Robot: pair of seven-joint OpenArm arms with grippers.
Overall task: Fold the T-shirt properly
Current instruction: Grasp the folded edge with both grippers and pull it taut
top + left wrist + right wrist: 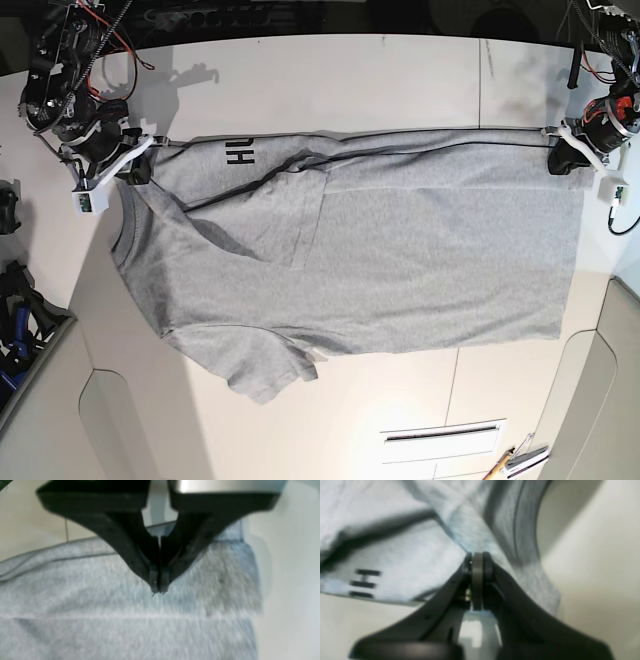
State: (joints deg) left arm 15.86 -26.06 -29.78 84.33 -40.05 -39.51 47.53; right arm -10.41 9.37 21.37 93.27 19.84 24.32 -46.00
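We see one grey T-shirt (400,260) spread across the white worktop (330,80), its far edge stretched between two hands: right hand (477,557) clamping fabric, left hand (159,590) closed over it.

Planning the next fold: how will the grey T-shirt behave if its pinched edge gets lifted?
The T-shirt is probably floppy: it lies flat, creased, one edge folded over. It would likely sag between the left gripper and right gripper. The loose sleeve would probably dangle.
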